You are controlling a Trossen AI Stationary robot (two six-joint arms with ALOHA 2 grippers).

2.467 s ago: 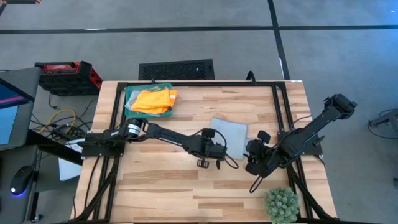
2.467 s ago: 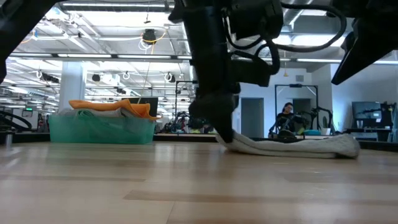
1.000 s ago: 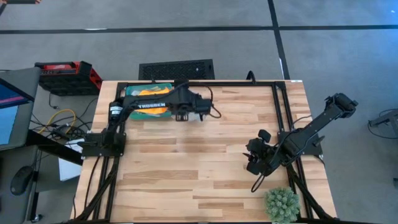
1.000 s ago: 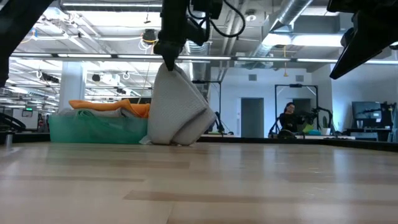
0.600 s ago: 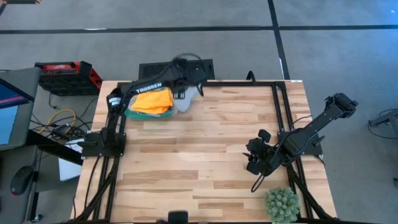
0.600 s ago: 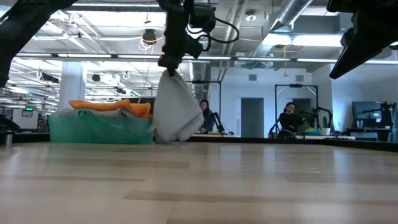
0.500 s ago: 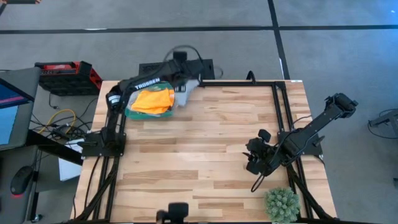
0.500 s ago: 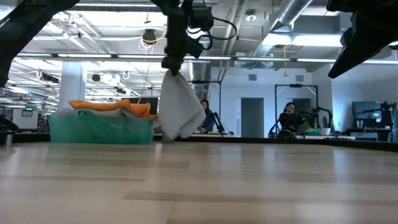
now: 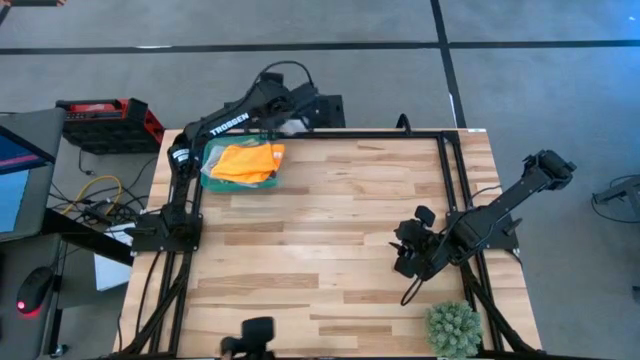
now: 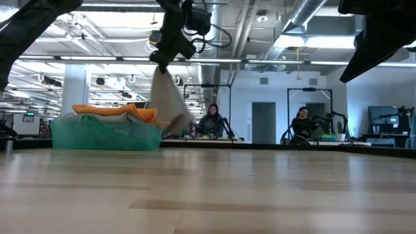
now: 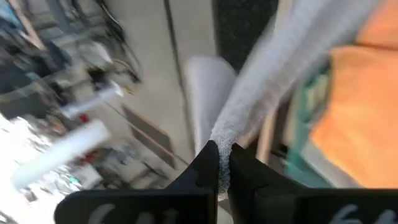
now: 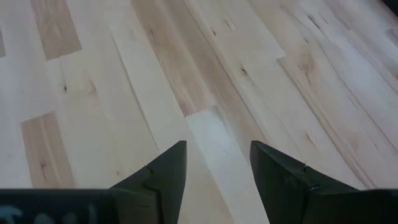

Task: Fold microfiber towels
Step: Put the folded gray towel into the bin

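Note:
A pale grey microfiber towel (image 10: 166, 103) hangs from my left gripper (image 10: 162, 60), which is shut on it above the table's far edge (image 9: 298, 112), just past the green tray (image 9: 208, 150). The same towel (image 11: 267, 81) runs away from the fingers in the left wrist view. An orange towel (image 9: 246, 161) lies heaped in the tray, on top of other cloth (image 10: 107, 117). My right gripper (image 9: 408, 256) stands open at the table's right side, over bare wood (image 12: 214, 165). My left gripper pinches a bunched part of the grey towel (image 11: 219, 142) between its two fingers. The fingers slant downward from above. The towel hangs slack below them, clear of the table, next to the tray's right end (image 10: 156, 133). One layer or several, I cannot tell.
A spiky green plant ball (image 9: 455, 328) sits at the near right corner. Black frame rails (image 9: 450, 170) run along the table's sides and far edge. A red case (image 9: 105, 118) stands on the floor beyond the left corner. People sit in the room behind (image 10: 300, 125).
My left gripper has carried the grey towel up and toward the table's far edge, from near the middle of the table to beyond the tray. The towel's lower end, low by the table a second ago, now hangs clear and swings. My right arm has kept still.

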